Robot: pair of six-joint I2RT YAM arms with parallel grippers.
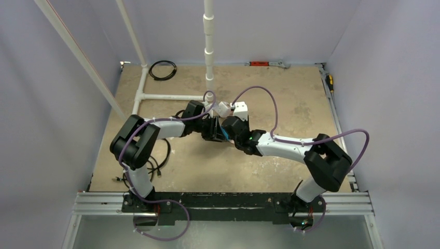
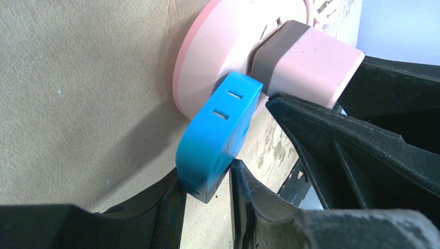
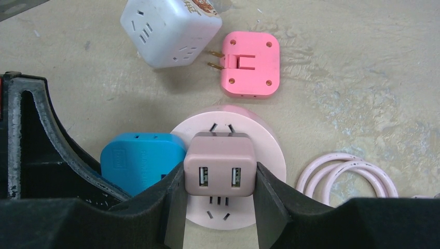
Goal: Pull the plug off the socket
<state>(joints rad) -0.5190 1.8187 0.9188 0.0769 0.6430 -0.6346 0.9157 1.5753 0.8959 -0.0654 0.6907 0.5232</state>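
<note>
Pinching the plug on the round socket mid-surface: right gripper jaws. Left gripper jaws clamp a blue adapter right beside it; white cube and flat pink adapter nearby.

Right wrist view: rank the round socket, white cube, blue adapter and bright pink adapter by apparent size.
1. round socket, though partly covered.
2. white cube, cut off at the top edge.
3. blue adapter, though partly hidden.
4. bright pink adapter.
</note>
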